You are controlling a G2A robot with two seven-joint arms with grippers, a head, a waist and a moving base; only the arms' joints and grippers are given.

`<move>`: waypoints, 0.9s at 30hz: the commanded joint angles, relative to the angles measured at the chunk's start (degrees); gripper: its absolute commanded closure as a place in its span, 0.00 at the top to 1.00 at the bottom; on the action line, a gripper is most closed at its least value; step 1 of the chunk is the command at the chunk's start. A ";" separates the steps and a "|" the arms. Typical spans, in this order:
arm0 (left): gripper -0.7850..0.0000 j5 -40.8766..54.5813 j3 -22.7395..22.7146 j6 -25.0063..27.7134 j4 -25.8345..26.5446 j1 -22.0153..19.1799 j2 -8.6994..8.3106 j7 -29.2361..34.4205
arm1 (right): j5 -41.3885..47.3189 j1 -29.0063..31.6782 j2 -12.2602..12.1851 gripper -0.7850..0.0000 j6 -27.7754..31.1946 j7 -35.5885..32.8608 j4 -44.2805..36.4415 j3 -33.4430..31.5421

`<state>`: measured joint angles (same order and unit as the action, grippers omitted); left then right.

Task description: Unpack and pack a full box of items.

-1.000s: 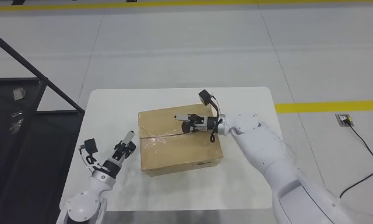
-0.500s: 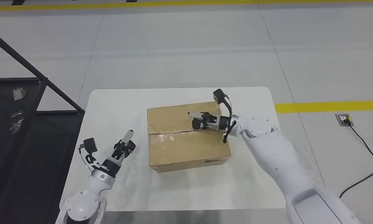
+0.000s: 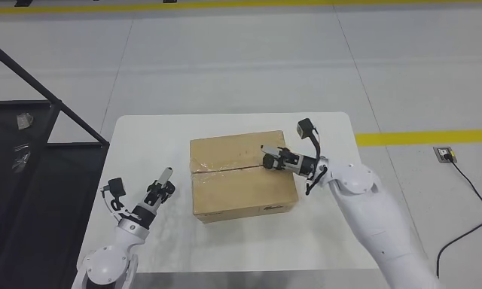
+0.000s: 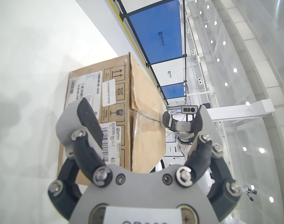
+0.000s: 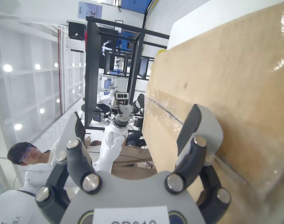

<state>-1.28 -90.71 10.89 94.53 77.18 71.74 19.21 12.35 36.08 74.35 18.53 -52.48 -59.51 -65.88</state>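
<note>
Fingers of the left arm point(image 4: 88, 117) are spread and empty; the box point(image 3: 239, 185) stands just beyond them on the surface point(image 3: 143, 142). Right-arm fingers point(image 5: 191, 127), also spread, sit over its taped seam point(image 3: 226, 168). A sideways drag risks shoving the unbraced box instead of parting tape.

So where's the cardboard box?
In the top view, the cardboard box sits central on the table, taped shut, with the right tool over its right end.
</note>
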 commanded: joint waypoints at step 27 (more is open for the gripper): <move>1.00 2.38 -2.56 0.84 -0.57 -0.21 -0.80 1.77 | -2.89 13.24 -3.32 1.00 -13.73 14.55 -14.67 -11.39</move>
<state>0.92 -93.07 11.71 93.93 77.02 71.00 20.71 9.27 48.41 71.14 4.54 -38.44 -73.34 -76.66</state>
